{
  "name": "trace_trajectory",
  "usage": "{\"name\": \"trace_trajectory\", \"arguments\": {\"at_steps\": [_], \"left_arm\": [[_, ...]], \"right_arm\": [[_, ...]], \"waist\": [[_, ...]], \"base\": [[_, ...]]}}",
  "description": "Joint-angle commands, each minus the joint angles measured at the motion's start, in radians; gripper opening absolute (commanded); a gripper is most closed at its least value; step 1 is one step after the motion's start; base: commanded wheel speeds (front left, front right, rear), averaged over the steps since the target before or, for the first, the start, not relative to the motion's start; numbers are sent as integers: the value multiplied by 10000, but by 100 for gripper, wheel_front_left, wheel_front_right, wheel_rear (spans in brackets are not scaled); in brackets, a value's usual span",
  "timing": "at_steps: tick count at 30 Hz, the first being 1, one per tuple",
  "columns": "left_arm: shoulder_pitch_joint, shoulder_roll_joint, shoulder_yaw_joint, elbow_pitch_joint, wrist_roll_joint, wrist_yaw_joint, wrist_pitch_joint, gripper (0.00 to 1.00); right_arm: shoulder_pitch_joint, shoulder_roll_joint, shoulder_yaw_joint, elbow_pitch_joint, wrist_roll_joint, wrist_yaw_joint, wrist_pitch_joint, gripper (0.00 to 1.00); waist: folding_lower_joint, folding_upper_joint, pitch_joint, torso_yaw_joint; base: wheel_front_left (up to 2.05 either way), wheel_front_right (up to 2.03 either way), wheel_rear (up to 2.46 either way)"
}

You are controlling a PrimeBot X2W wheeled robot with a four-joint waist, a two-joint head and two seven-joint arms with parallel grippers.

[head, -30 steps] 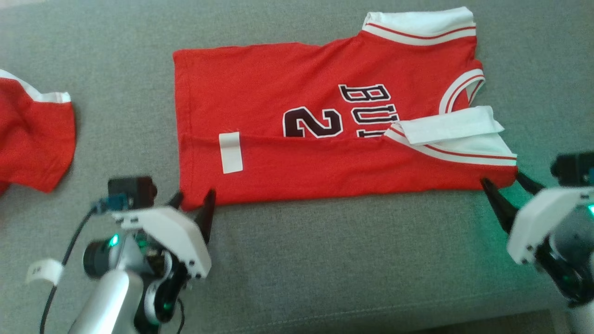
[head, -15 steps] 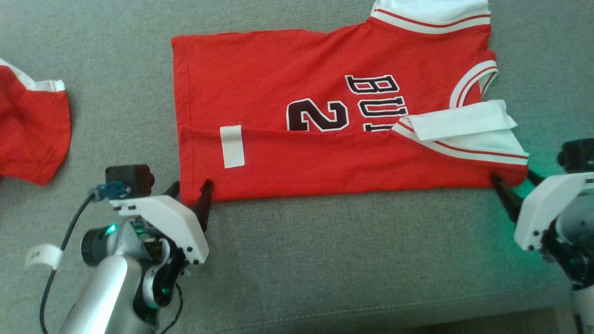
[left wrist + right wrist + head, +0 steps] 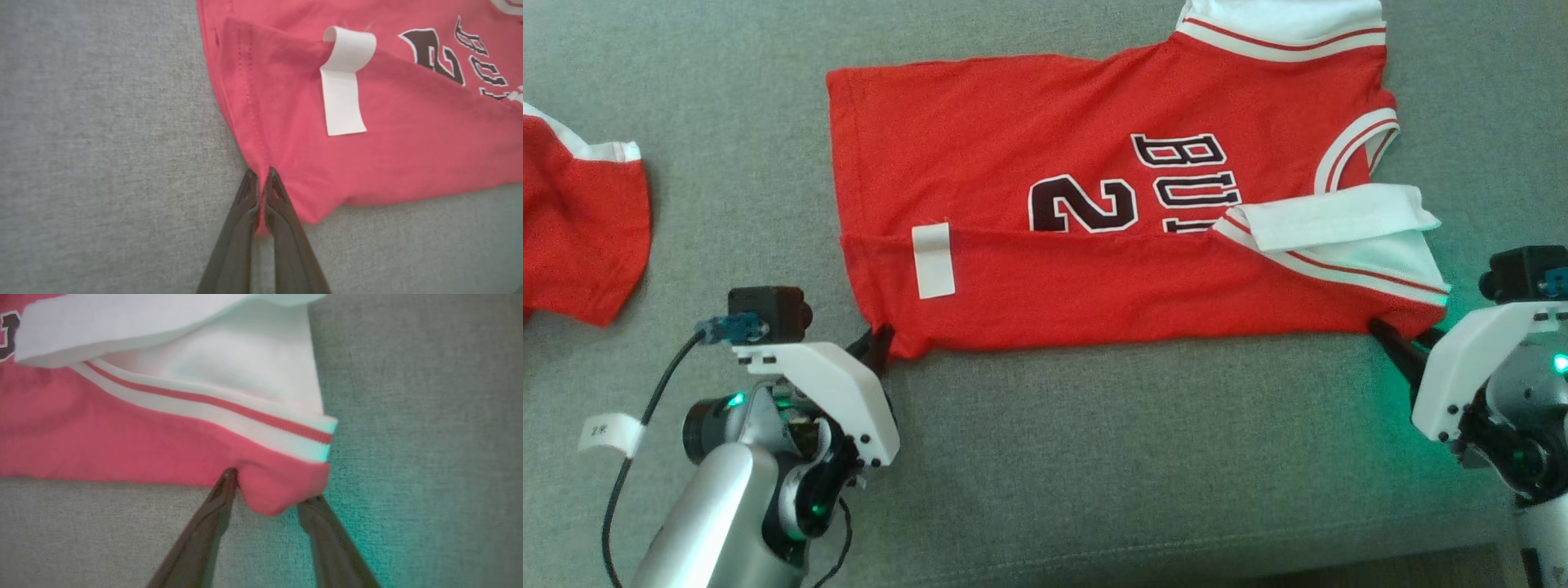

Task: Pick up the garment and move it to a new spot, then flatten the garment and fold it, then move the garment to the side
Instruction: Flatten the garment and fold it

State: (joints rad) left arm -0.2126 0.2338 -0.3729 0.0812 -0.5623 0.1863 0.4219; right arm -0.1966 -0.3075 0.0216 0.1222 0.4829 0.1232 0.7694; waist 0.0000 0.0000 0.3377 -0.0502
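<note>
The garment (image 3: 1094, 269) is a red jersey with white trim and dark lettering, lying flat on grey fabric with its near long edge folded over. My left gripper (image 3: 876, 343) is at the near left corner, shut on the red hem; the left wrist view shows both fingers (image 3: 282, 212) pressed together with cloth pinched between them. My right gripper (image 3: 1403, 331) is at the near right corner below the white striped sleeve band (image 3: 245, 416). Its two fingers (image 3: 212, 514) stand apart, and the red corner (image 3: 278, 494) bulges between them.
A second red and white garment (image 3: 580, 229) lies at the far left. A white tag (image 3: 933, 260) sticks out of the fold line. The grey cushion (image 3: 1094, 457) stretches toward me, and its front edge (image 3: 1094, 563) runs along the bottom.
My left gripper has shut on the near left corner, bunching the hem inward. The right fingers have narrowed around the near right corner. The jersey body has stayed in place.
</note>
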Motion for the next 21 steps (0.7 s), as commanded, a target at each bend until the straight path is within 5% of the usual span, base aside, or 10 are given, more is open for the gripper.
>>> {"name": "trace_trajectory", "arguments": {"at_steps": [1, 14, 21], "left_arm": [[-48, 123, 179, -132, -80, -78, 187, 0], [1359, 1595, 588, -2390, -479, -274, 1081, 0], [2644, 1671, 316, -3642, -605, 7, 1383, 0]], "right_arm": [[-156, -164, 211, -134, 136, 75, 157, 0], [539, -1834, -690, -1074, 1559, 75, 1432, 0], [1992, -2435, -678, -2229, 2053, 75, 2694, 0]], "waist": [[0, 0, -53, 22], [0, 0, -797, 150], [0, 0, -823, 227]], "base": [[0, 0, 0], [0, 0, 0], [0, 0, 0]]}}
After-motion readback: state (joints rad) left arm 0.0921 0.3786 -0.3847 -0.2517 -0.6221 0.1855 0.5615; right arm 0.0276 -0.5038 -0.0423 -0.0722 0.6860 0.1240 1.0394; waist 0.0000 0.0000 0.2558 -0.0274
